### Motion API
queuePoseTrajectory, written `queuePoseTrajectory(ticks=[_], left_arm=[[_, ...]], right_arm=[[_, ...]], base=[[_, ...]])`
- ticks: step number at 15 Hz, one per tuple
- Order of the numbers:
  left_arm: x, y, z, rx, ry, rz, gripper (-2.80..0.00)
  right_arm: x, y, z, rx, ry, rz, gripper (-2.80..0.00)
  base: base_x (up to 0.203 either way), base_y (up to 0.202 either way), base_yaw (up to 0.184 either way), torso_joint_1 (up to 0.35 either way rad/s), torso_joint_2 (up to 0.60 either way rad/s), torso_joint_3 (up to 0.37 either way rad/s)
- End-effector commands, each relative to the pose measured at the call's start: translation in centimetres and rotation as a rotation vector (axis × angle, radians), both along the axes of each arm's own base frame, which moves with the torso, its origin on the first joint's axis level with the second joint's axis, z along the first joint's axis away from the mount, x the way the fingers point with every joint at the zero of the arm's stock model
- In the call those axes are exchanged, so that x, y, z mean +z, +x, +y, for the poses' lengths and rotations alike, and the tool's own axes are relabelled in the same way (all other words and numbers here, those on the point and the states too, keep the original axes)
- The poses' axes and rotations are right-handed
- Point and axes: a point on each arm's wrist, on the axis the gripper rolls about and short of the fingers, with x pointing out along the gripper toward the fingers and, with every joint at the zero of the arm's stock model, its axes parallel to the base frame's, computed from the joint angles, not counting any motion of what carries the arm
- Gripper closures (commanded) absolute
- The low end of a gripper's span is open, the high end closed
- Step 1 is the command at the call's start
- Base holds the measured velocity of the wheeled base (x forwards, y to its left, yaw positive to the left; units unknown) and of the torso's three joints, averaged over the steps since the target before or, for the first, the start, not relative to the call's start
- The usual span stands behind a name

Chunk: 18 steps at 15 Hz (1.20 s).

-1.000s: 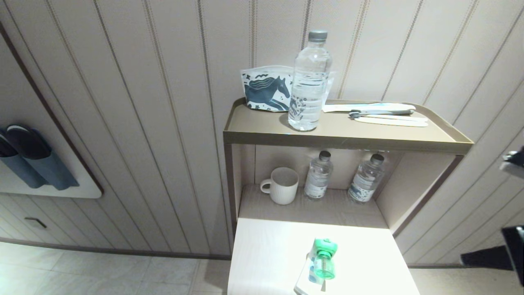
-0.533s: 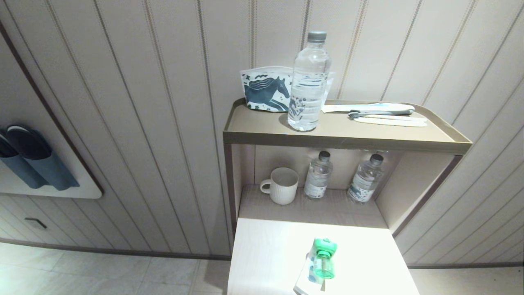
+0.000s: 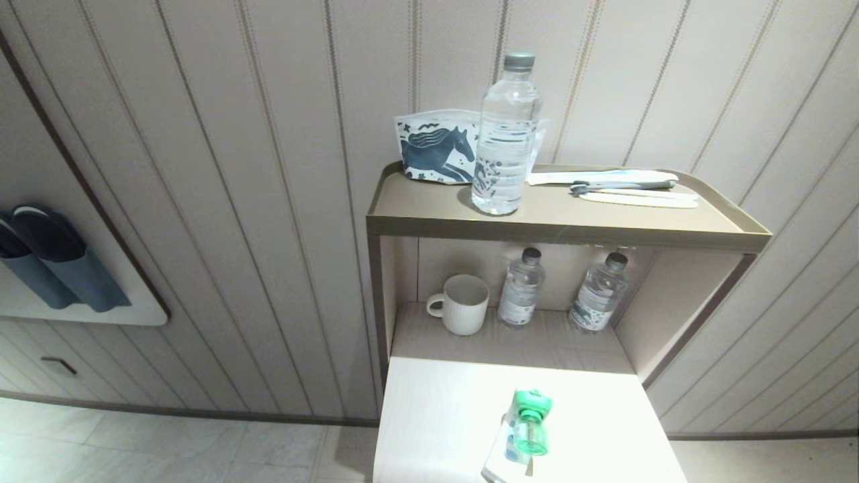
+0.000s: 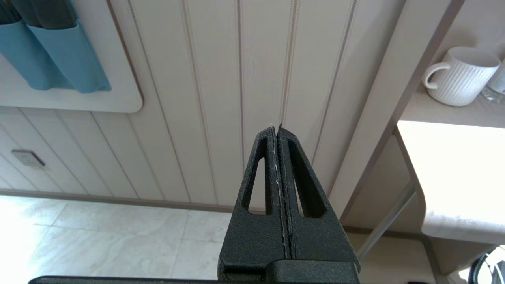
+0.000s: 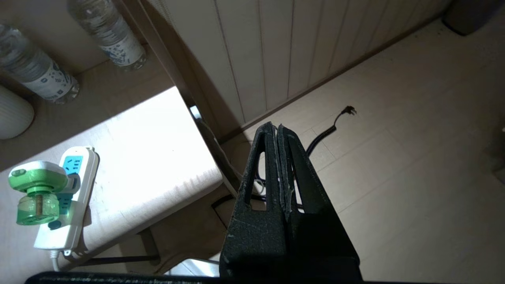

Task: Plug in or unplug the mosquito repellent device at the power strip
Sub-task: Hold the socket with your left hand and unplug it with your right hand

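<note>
While both pincers [image 4: 277, 130] [image 5: 275, 128] stay closed, empty, the mosquito repellent device [image 3: 528, 424] hides part of the power strip [image 3: 500, 459].

Green/white device [image 5: 37, 191], white strip [image 5: 69, 201] w/ blue sockets.

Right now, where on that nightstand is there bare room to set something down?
The pale lower top is bare left of the power strip, which carries the mosquito repellent device, and also behind it. The tray shelf is free at its front left. The niche is crowded: mug and two small bottles.
</note>
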Motion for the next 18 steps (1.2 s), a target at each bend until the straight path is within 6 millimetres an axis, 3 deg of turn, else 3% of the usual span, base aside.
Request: queuePoseTrajectory(ticks=[1, 4, 6, 7, 13, 18], left_arm=[[0.0, 0.0, 0.0, -0.002, 0.004, 0.004, 0.0], [-0.1, 0.0, 0.0, -0.002, 0.004, 0.005, 0.0], [-0.1, 0.0, 0.0, -0.002, 0.004, 0.005, 0.0], [-0.1, 0.0, 0.0, -0.002, 0.004, 0.005, 0.0], [0.0, 0.0, 0.0, -0.002, 0.001, 0.0, 0.0], [0.0, 0.0, 0.0, 0.0, -0.002, -0.001, 0.0]], right_arm=[[-1.5, 0.6, 0.1, 0.041, -0.045, -0.057, 0.0], [-6.6, 3.6, 0.0, 0.24, -0.19, -0.033, 0.0], [-9.6, 4.4, 0.3, 0.423, -0.231, -0.034, 0.0], [-10.1, 4.4, 0.4, 0.499, -0.247, -0.049, 0.0], [-9.9, 4.4, 0.4, 0.468, -0.22, -0.074, 0.0], [-10.8, 4.2, 0.3, 0.472, -0.222, 0.025, 0.0]], base=[[0.0, 0.0, 0.0, 0.0, 0.0, 0.0], [0.0, 0.0, 0.0, 0.0, 0.0, 0.0], [0.0, 0.0, 0.0, 0.0, 0.0, 0.0], [0.0, 0.0, 0.0, 0.0, 0.0, 0.0], [0.0, 0.0, 0.0, 0.0, 0.0, 0.0], [0.0, 0.0, 0.0, 0.0, 0.0, 0.0]])
